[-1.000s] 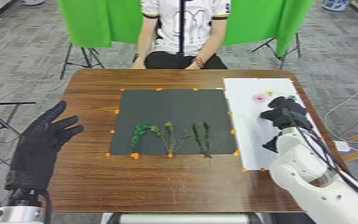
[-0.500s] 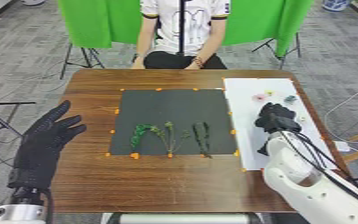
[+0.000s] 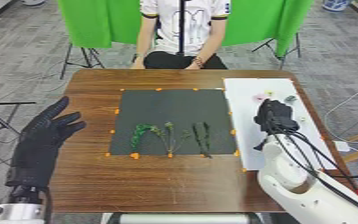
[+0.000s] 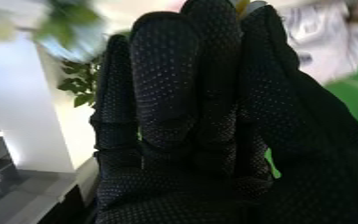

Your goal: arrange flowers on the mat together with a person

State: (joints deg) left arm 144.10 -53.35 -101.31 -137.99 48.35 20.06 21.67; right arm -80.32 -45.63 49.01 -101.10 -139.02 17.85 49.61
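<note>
Head view, right hand [image 3: 277, 119] (fingers curled) between dark mat [image 3: 168, 110] and table's [image 3: 149, 182] right edge

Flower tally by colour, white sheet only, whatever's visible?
Pink flower: 1
Yellow flower: 1
Grey-green flower: 1
Pale flower: 1
Total: 4 visible on the white sheet; the right hand may hide more.

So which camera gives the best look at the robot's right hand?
The right wrist view: it shows the right hand close up, with the pattern on its black glove clear. The head view shows it smaller, but places it over the white sheet.
</note>
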